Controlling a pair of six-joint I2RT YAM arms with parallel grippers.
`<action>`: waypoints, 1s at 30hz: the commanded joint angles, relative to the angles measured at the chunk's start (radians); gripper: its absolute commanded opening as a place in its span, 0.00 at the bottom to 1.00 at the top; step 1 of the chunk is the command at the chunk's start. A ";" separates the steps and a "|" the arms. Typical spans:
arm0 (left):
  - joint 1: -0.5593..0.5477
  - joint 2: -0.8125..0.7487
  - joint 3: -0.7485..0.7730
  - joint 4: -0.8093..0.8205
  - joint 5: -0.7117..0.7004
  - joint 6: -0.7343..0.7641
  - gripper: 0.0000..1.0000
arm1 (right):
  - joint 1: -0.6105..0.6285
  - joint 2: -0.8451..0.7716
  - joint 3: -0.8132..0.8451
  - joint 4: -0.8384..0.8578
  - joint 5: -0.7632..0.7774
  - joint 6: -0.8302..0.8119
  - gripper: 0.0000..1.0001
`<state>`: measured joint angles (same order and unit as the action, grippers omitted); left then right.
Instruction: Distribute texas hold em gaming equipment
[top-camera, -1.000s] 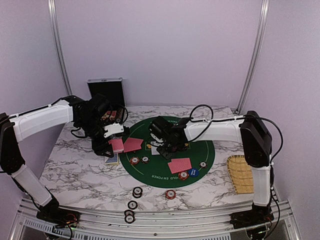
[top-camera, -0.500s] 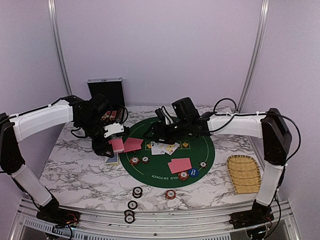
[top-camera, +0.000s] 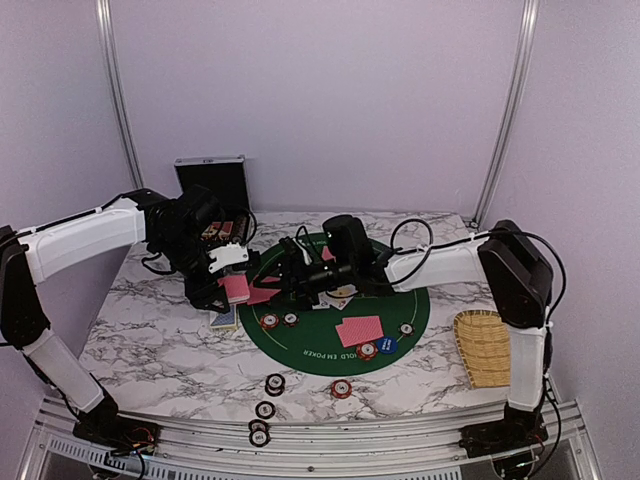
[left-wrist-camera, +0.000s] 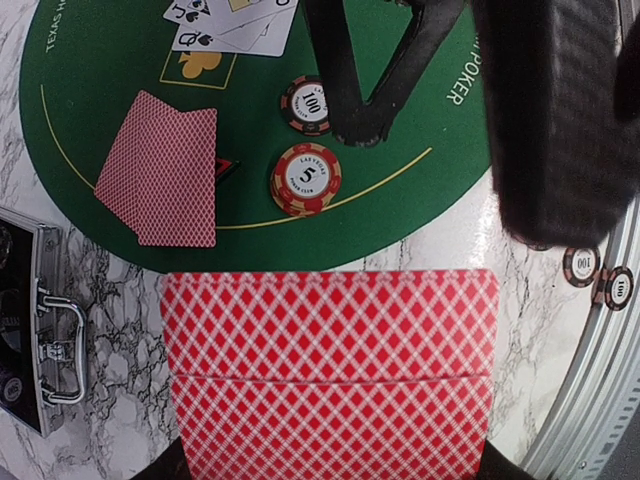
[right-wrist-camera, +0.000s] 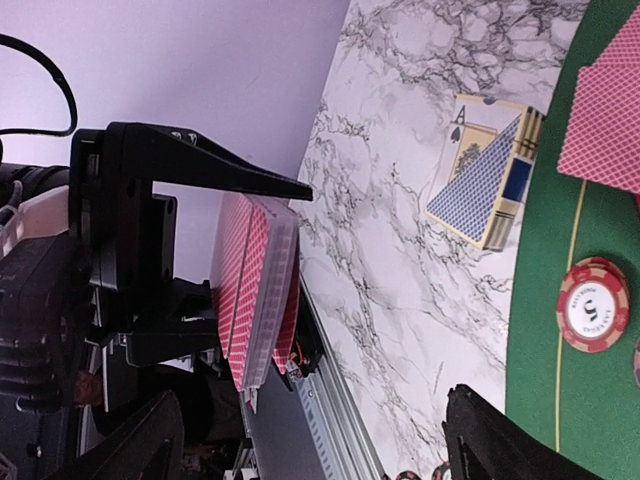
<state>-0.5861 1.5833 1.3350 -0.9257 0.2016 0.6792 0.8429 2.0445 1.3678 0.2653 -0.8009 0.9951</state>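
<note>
My left gripper is shut on a deck of red-backed playing cards and holds it above the marble, just off the left rim of the green mat. My right gripper reaches left across the mat, open and empty. In the right wrist view its fingers stand wide apart facing the deck's edge. On the mat lie face-up cards, three groups of face-down cards, poker chips, a blue button and a triangular marker.
A blue card box lies under the left gripper. Several chips sit on the marble near the front edge. The open black case stands at the back left, and a woven tray lies at the right.
My right gripper opened, left face-up cards on the mat's middle, then swung left toward the deck. The left gripper stayed still with the deck.
</note>
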 joint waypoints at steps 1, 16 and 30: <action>0.005 -0.001 0.032 -0.004 0.025 -0.006 0.00 | 0.026 0.059 0.075 0.114 -0.035 0.075 0.88; 0.003 0.018 0.033 0.010 0.045 -0.009 0.00 | 0.080 0.273 0.315 0.197 -0.020 0.212 0.89; 0.003 0.014 0.030 0.018 0.039 -0.004 0.00 | 0.056 0.287 0.309 0.043 -0.001 0.140 0.79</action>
<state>-0.5835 1.5913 1.3453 -0.9176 0.2276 0.6701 0.9138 2.3386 1.6897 0.3649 -0.8173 1.1744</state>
